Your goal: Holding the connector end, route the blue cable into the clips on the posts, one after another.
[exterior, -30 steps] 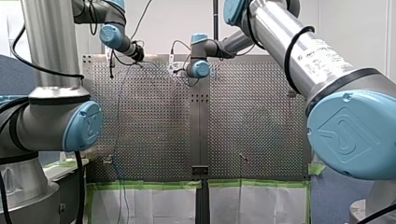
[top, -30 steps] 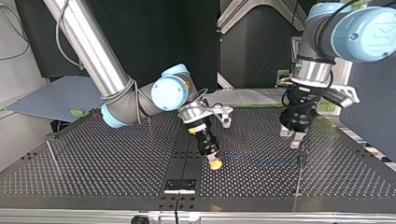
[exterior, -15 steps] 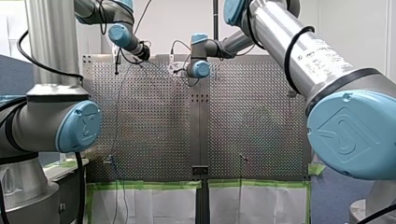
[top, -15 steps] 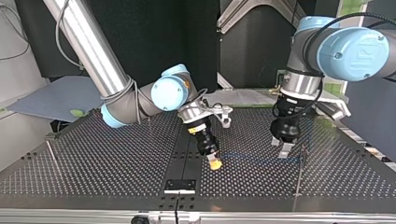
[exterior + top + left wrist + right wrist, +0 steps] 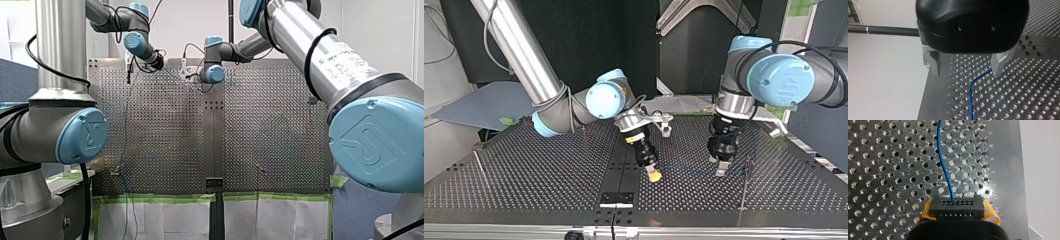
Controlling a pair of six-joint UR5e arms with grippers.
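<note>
While pinched between yellow pads, connector on blue cable.

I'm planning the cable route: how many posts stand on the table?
4: one post at the top view's left edge, one by my right arm's elbow, one beside my left gripper, one at the front view's near left by the cable. Arms may hide more.
</note>
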